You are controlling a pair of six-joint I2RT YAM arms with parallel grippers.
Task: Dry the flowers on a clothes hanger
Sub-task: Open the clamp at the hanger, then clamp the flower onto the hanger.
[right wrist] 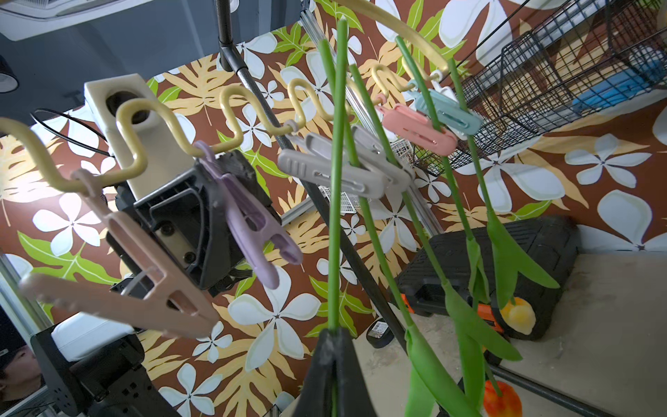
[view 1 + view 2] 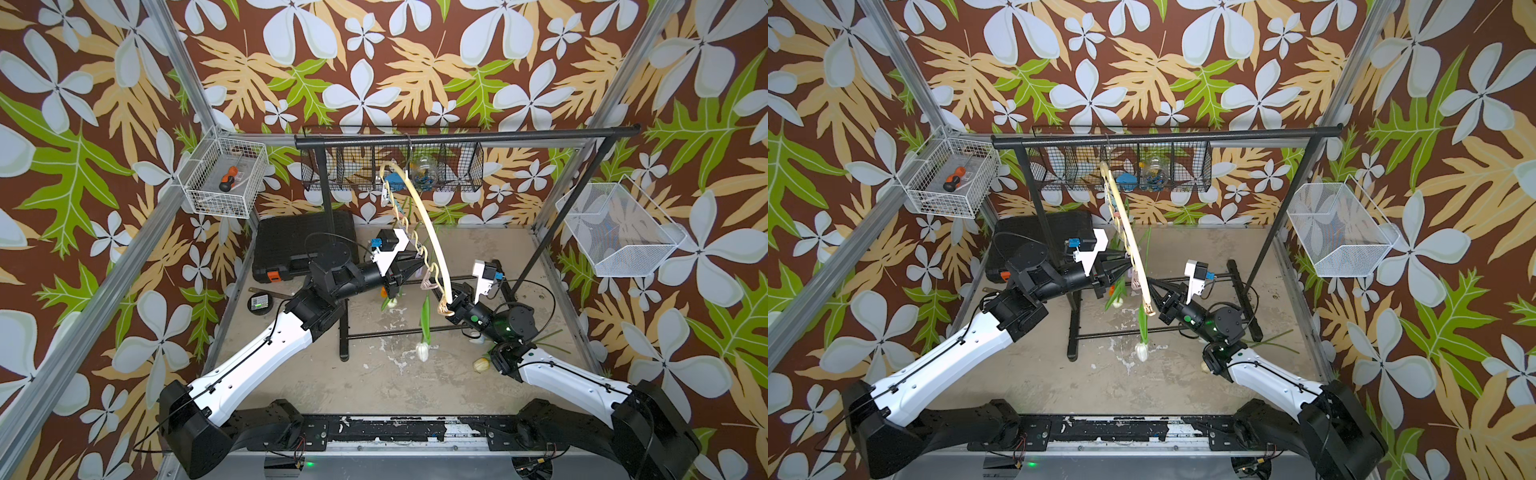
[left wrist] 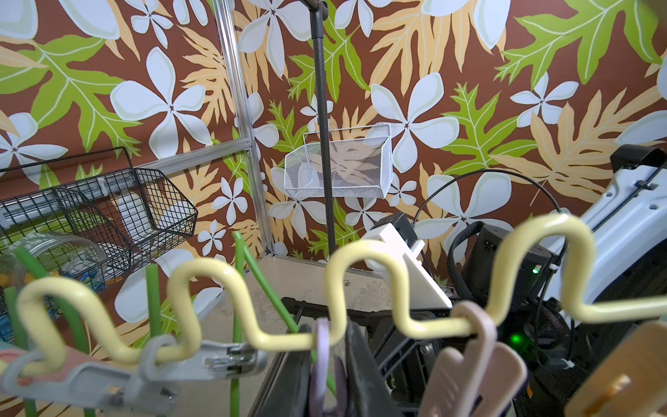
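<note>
Right claw [image 1: 330, 334]: closed on one green stem [image 1: 335, 180].
Left claw [image 3: 326, 330]: pinching the purple clothespin [image 3: 322, 364] on the clothes hanger [image 2: 432, 232].
Clothes hanger: centre, hooked at 12 o'clock on the black rail [image 2: 498, 136].
Flowers [image 1: 519, 316]: clipped head-down on the hanger's pins; loose tulip [image 2: 482, 365] on the floor [image 2: 374, 386] at 5 o'clock.
Floor: worn beige, paint-flecked.
Walls [image 2: 374, 62]: brown floral paper.
White wire basket [image 2: 216, 203], 10 o'clock: screwdriver [image 2: 227, 179].
Black mesh basket [image 2: 469, 166], 12 o'clock: clear jar [image 2: 424, 168].
White mesh bin [image 2: 623, 249], 3 o'clock: contents unclear.

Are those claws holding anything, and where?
The right gripper pinches a tulip by its bare green stem. The left gripper squeezes the lilac clothespin near its upper end.
</note>
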